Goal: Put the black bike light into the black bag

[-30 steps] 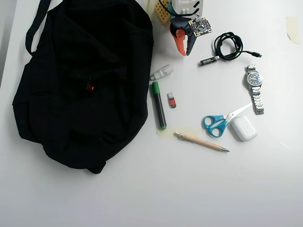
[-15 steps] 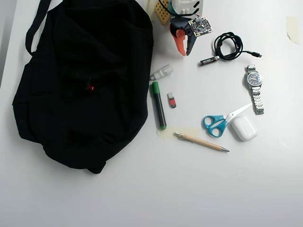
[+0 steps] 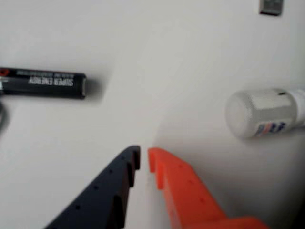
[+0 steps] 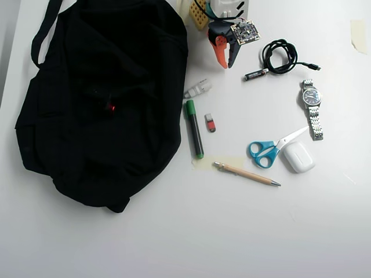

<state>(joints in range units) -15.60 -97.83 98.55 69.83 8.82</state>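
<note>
The black bag lies spread over the left half of the table in the overhead view, its strap at the top left. The black bike light lies on top of the bag near its middle, a dark lump hard to tell from the fabric except for its small red spot. My gripper is at the top centre, right of the bag and well away from the light. In the wrist view my gripper has its dark blue and orange jaws almost touching, with nothing between them, above bare table.
A black battery and a white bottle lie near the gripper. To the right of the bag are a green-capped marker, a small red stick, a coiled cable, a watch, scissors, a white case and a pen.
</note>
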